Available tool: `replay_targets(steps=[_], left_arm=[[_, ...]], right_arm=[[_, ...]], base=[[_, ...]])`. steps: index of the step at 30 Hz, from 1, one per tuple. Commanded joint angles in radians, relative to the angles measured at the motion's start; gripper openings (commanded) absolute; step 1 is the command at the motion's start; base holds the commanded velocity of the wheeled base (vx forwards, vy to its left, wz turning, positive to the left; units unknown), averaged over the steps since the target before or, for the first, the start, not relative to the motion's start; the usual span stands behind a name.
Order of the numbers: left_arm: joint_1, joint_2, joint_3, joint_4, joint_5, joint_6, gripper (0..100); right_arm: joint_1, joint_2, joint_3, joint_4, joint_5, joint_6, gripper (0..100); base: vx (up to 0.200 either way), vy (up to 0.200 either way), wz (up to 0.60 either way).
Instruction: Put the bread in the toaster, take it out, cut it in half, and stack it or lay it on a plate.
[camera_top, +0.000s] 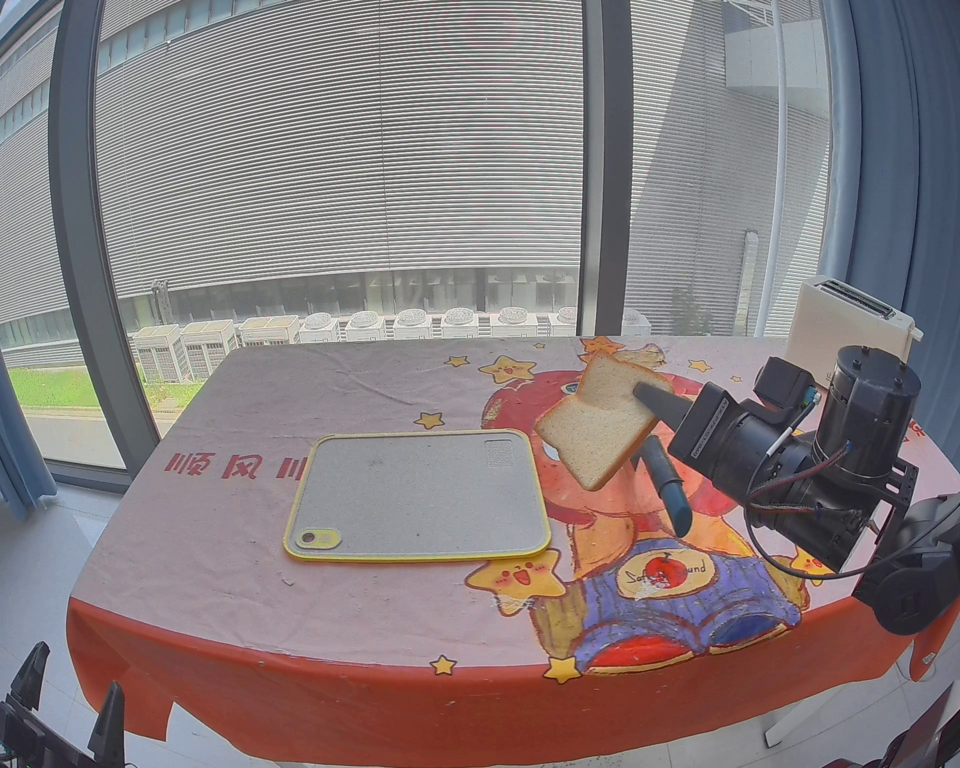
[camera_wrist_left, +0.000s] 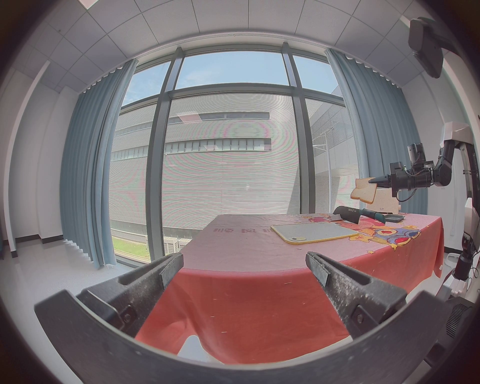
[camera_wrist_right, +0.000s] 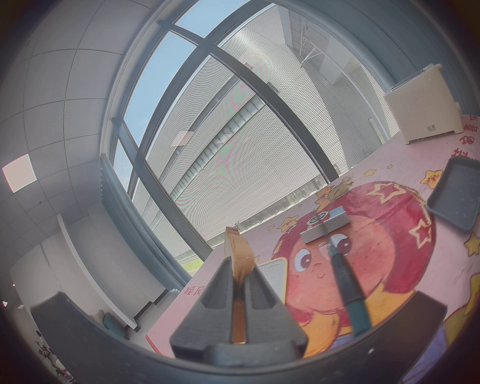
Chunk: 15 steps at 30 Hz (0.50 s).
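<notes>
A slice of bread (camera_top: 602, 420) hangs in the air above the table, just right of the cutting board (camera_top: 420, 494). My right gripper (camera_top: 655, 398) is shut on its right edge; the right wrist view shows the slice (camera_wrist_right: 239, 260) edge-on between the fingers (camera_wrist_right: 267, 295). A knife with a teal handle (camera_top: 668, 486) lies on the cloth below the bread. The white toaster (camera_top: 848, 326) stands at the far right corner. A dark tray (camera_wrist_right: 456, 193) sits near it. My left gripper (camera_wrist_left: 245, 285) is open, low off the table's left front corner.
The table wears a pink cartoon cloth (camera_top: 300, 400) and stands against tall windows. The grey cutting board has a yellow rim and lies bare at the table's middle. Bare cloth lies left of and in front of the board.
</notes>
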Motion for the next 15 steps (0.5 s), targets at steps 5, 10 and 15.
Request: replay_targets(steps=[5, 10, 15], left_arm=[[0.0, -0.016, 0.018, 0.0, 0.002, 0.0, 100], [0.0, -0.016, 0.018, 0.0, 0.0, 0.0, 100], [0.0, -0.016, 0.018, 0.0, 0.0, 0.001, 100]], right_arm=[[0.013, 0.003, 0.002, -0.001, 0.0, 0.0, 0], [0.013, 0.006, 0.007, 0.001, 0.0, 0.0, 0], [0.021, 0.006, 0.007, -0.001, 0.0, 0.0, 0]], base=[[0.0, 0.0, 0.0], [0.0, 0.0, 0.0], [0.0, 0.0, 0.0]])
